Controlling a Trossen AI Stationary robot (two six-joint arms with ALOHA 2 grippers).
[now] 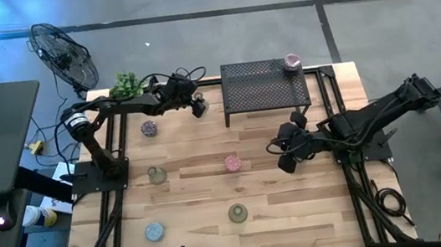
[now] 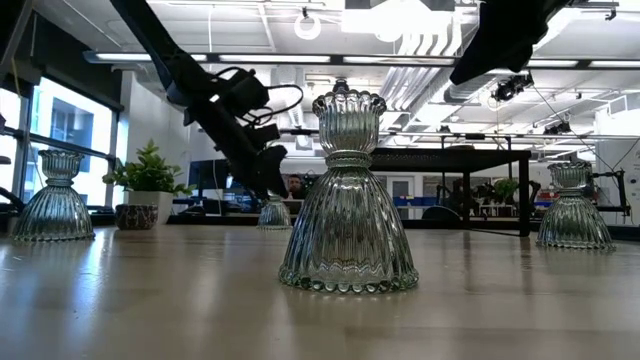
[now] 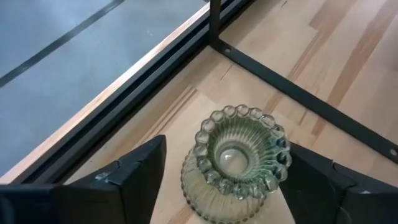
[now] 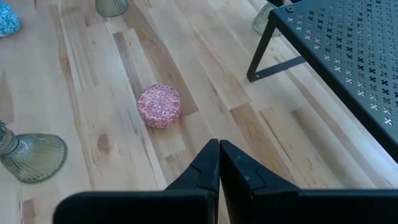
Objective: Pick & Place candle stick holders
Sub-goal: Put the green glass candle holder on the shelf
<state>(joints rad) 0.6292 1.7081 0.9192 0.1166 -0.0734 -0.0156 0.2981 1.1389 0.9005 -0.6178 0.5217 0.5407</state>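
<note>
My left gripper (image 1: 197, 105) is open at the far side of the table, just left of the black mesh rack (image 1: 265, 88). Its fingers stand on either side of a clear greenish glass holder (image 3: 236, 162), which stands upright on its base on the table. Whether they touch it I cannot tell. My right gripper (image 1: 286, 162) is shut and empty in front of the rack, over the table. A mauve holder (image 1: 292, 65) stands on the rack. Mauve (image 1: 149, 129), olive (image 1: 157, 175), pink (image 1: 232, 163), olive (image 1: 237, 213) and light blue (image 1: 154, 231) holders stand on the table.
A small green potted plant (image 1: 126, 85) stands at the far left corner. A fan (image 1: 64, 54) stands on the floor beyond it. The rack's legs (image 3: 214, 25) stand close to the clear holder. Bare wood lies at the table's near right (image 1: 307, 214).
</note>
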